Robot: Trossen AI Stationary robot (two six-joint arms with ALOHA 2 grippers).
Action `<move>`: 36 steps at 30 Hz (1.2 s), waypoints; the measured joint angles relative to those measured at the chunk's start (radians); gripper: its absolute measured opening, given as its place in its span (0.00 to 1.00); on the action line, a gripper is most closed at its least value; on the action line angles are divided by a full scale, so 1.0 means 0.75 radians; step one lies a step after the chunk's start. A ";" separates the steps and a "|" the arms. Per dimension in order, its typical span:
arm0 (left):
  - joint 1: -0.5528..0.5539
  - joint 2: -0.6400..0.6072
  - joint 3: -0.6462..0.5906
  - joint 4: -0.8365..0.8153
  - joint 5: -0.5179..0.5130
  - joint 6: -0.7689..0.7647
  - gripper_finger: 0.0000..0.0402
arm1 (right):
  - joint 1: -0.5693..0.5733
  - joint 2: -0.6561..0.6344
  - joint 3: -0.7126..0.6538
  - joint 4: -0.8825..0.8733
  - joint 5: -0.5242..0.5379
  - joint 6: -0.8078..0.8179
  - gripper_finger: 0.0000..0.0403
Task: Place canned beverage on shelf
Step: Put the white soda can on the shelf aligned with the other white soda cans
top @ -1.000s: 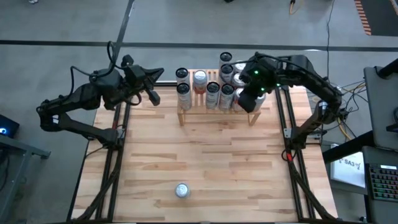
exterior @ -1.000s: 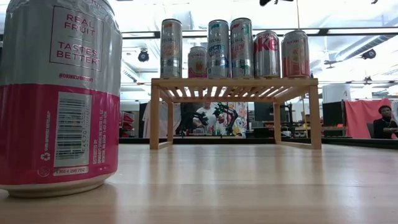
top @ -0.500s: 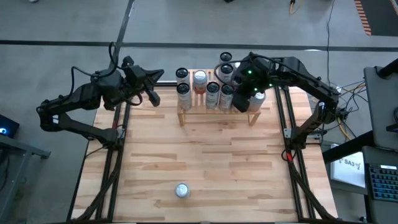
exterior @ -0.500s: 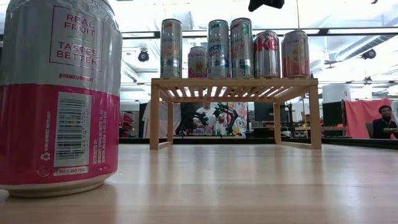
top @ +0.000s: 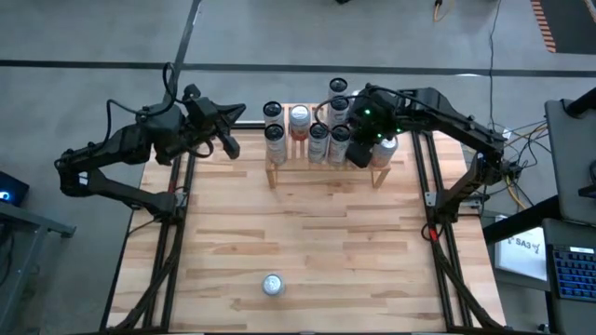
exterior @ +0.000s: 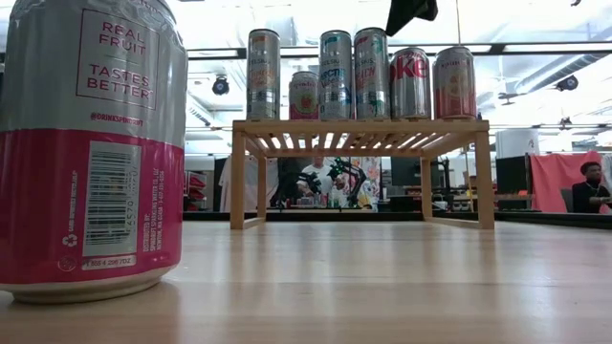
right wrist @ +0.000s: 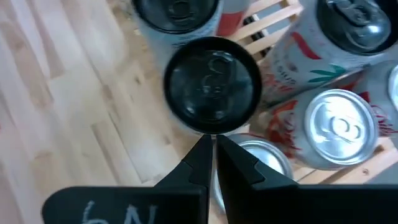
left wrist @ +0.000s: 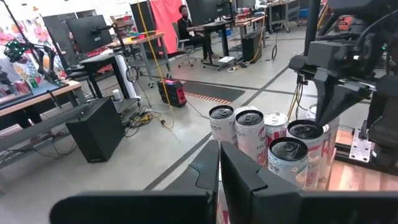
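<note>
The high camera is looking down at a slant on the whole table [top: 307, 233], with both arms and the shelf [top: 321, 160] at its far edge. The low camera is sitting at tabletop height, very near one can [exterior: 91, 143], facing level across the wood toward the shelf [exterior: 359, 129] and the room behind. The left wrist camera is looking past its fingers [left wrist: 239, 171] at the cans [left wrist: 273, 146] from the side. The right wrist camera is looking down, close over the can tops [right wrist: 211, 81]. All four views are sharing the shelf's cans.
</note>
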 joint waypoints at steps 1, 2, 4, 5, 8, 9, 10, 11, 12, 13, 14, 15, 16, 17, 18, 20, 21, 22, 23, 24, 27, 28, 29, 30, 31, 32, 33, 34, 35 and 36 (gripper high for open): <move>0.000 0.000 0.000 0.000 0.000 0.000 0.00 | -0.005 0.000 -0.001 -0.001 0.010 -0.007 0.03; 0.000 0.000 0.000 0.000 0.000 0.000 0.00 | -0.012 0.000 -0.001 -0.001 0.013 -0.014 0.03; 0.000 0.002 0.000 0.001 0.000 -0.003 0.00 | -0.025 0.000 -0.001 -0.003 0.011 -0.020 0.03; 0.000 0.003 0.000 0.001 0.000 -0.008 0.00 | -0.033 0.000 0.002 -0.016 -0.014 -0.026 0.03; 0.000 0.004 0.000 0.000 0.000 -0.024 0.00 | -0.055 -0.010 0.012 -0.049 -0.183 -0.031 0.03; 0.000 0.005 0.000 0.001 0.000 -0.028 0.00 | -0.056 -0.016 0.013 -0.046 -0.235 -0.031 0.03; 0.000 0.005 0.000 0.001 0.000 -0.029 0.00 | -0.056 -0.019 0.013 -0.040 -0.263 -0.032 0.03; 0.000 0.006 0.000 0.001 0.000 -0.029 0.00 | -0.056 -0.020 0.013 -0.032 -0.266 -0.036 0.03; 0.000 0.008 0.000 0.001 0.000 -0.029 0.00 | -0.055 -0.021 0.011 -0.019 -0.266 -0.043 0.03; 0.000 0.010 0.000 0.001 0.000 -0.029 0.00 | -0.056 -0.019 0.004 0.000 -0.266 -0.053 0.03; 0.000 0.012 0.000 0.001 0.000 -0.029 0.00 | -0.056 -0.016 -0.002 0.018 -0.265 -0.066 0.03; 0.000 0.012 0.000 0.000 0.000 -0.029 0.00 | -0.057 -0.011 -0.011 0.035 -0.264 -0.074 0.03; 0.000 0.013 0.000 0.000 0.000 -0.029 0.00 | -0.058 -0.008 -0.021 0.048 -0.261 -0.081 0.03; 0.000 0.013 0.000 0.001 0.001 -0.029 0.00 | -0.063 -0.007 -0.032 0.060 -0.261 -0.089 0.03; 0.000 0.013 0.000 0.001 0.000 -0.029 0.00 | -0.065 -0.007 -0.042 0.067 -0.257 -0.097 0.03; 0.000 0.013 0.000 0.001 0.000 -0.029 0.00 | -0.066 -0.007 -0.066 0.069 -0.230 -0.108 0.03; 0.000 0.013 0.000 0.001 0.001 -0.029 0.00 | -0.070 -0.008 -0.077 0.068 -0.211 -0.114 0.03; 0.000 0.014 0.000 0.001 0.001 -0.029 0.00 | -0.071 -0.008 -0.085 0.065 -0.200 -0.118 0.03; 0.000 0.014 0.000 0.001 0.000 -0.029 0.00 | -0.074 -0.007 -0.092 0.064 -0.195 -0.119 0.03; 0.000 0.014 0.000 0.001 0.000 -0.030 0.00 | -0.080 -0.007 -0.097 0.064 -0.194 -0.121 0.03; 0.000 0.016 0.000 0.001 0.000 -0.030 0.00 | -0.096 -0.008 -0.102 0.064 -0.194 -0.138 0.03; 0.000 0.016 0.000 0.001 0.000 -0.030 0.00 | -0.102 -0.008 -0.104 0.065 -0.194 -0.148 0.03; 0.000 0.016 0.000 0.001 0.000 -0.030 0.00 | -0.106 -0.008 -0.105 0.065 -0.186 -0.156 0.03; 0.000 0.016 0.000 0.001 0.000 -0.030 0.00 | -0.109 -0.008 -0.105 0.065 -0.164 -0.165 0.03; 0.000 0.016 0.000 0.001 0.000 -0.031 0.00 | -0.109 -0.008 -0.105 0.066 -0.131 -0.176 0.03; 0.000 0.016 0.000 0.001 0.000 -0.031 0.00 | -0.109 -0.008 -0.105 0.066 -0.103 -0.184 0.03; 0.000 0.016 0.000 0.001 0.000 -0.030 0.00 | -0.109 -0.008 -0.103 0.069 -0.084 -0.196 0.03; 0.000 0.016 0.000 0.001 0.000 -0.030 0.00 | -0.109 -0.008 -0.100 0.072 -0.076 -0.211 0.03; 0.000 0.016 0.000 0.001 0.000 -0.030 0.00 | -0.109 -0.008 -0.098 0.072 -0.075 -0.213 0.03; 0.000 0.016 0.000 0.001 0.000 -0.030 0.00 | -0.109 -0.008 -0.095 0.069 -0.076 -0.215 0.03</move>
